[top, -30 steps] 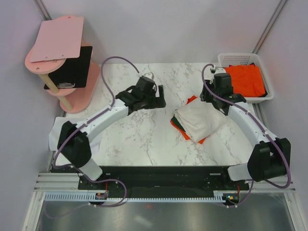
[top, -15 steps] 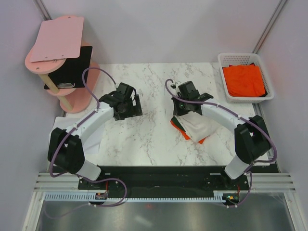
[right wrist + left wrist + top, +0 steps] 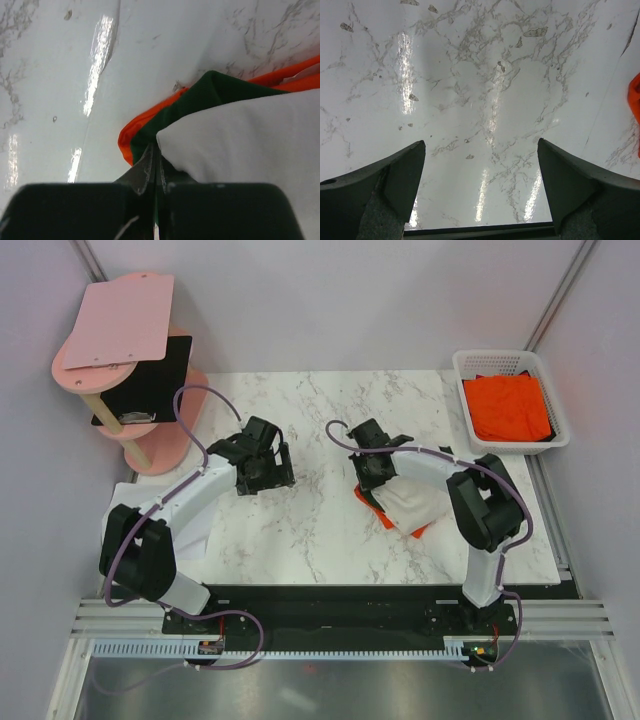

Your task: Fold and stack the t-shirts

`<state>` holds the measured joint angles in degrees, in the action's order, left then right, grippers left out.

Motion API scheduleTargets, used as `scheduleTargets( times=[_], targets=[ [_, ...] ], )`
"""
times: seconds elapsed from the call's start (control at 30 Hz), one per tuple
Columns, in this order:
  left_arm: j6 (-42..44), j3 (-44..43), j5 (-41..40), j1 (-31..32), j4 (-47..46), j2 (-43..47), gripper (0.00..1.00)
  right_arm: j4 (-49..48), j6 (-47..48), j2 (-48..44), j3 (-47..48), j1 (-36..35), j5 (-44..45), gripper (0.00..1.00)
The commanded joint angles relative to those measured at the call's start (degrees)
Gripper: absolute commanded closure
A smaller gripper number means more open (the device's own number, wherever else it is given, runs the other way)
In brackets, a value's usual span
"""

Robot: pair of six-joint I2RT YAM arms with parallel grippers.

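Folded orange t-shirt (image 3: 384, 519) lies right of centre on the white marble-patterned worktop (image 3: 320, 530); white plastic basket (image 3: 500, 355) at far right corner, paper sheets (image 3: 125, 492) at left edge.

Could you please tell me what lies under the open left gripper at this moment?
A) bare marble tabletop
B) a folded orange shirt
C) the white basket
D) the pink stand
A: in the left wrist view, only the marble tabletop shows between the spread fingers of the left gripper.
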<state>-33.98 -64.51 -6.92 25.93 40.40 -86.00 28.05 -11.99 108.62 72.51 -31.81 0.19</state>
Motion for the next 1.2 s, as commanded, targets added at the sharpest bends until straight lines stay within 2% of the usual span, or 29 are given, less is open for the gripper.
scheduleTargets(
  times=[0.0,0.23,0.4,1.17],
  targets=[
    [1.5,1.0,-0.4,-0.3,-0.2,1.1,0.00,0.1,-1.5,1.7,4.9,-0.2,11.0,1.00],
    [1.3,2.1,0.1,-0.3,-0.7,1.0,0.00,1.9,-4.5,5.2,6.7,1.9,20.6,1.00],
    [1.2,3.0,0.8,-0.3,-1.5,1.0,0.00,3.6,-6.1,7.0,5.3,4.4,23.4,1.00],
    [0.3,4.3,3.3,0.0,-3.5,0.2,0.00,6.4,-10.9,0.5,-7.5,16.8,31.3,1.00]
  ],
)
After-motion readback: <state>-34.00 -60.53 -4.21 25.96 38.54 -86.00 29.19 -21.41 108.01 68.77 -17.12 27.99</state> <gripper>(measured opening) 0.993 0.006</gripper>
